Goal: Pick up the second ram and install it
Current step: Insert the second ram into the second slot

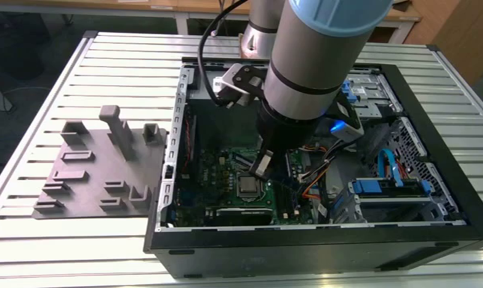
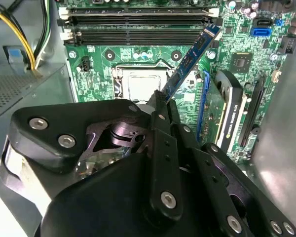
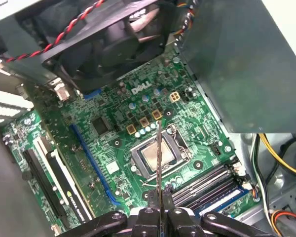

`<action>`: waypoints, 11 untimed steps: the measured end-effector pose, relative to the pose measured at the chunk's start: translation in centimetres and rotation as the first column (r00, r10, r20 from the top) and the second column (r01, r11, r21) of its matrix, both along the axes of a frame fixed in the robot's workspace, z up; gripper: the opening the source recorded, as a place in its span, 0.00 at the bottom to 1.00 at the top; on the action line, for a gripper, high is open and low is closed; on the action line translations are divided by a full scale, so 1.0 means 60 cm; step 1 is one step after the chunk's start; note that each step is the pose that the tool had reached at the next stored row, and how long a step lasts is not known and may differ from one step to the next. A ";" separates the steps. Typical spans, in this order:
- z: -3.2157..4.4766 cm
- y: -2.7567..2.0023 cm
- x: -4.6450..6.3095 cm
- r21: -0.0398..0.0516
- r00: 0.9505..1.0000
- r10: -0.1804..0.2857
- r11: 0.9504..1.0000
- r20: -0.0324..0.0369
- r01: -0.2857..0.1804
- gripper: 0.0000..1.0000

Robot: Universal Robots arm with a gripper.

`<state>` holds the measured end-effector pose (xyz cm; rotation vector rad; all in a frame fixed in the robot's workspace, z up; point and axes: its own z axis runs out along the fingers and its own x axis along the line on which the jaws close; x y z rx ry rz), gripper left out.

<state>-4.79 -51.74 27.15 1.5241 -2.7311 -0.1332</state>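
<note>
My gripper is inside the open computer case, shut on the second ram, a thin blue board with black chips. In the second wrist view the stick juts out from my fingertips at a slant, over the motherboard beside the processor socket. In the first wrist view the ram shows edge-on as a thin line above the socket, with the gripper below it. The black memory slots lie past the stick's tip, apart from it; they also appear in the first wrist view.
A black fan and a grey power supply flank the motherboard. An expansion card stands beside the stick. Yellow cables run along the case wall. A grey slotted holder block sits on the table at the exterior view's left.
</note>
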 end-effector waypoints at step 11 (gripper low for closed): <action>0.000 0.0000 0.000 0.000 0.993 -0.120 0.993 0.000 0.120 0.14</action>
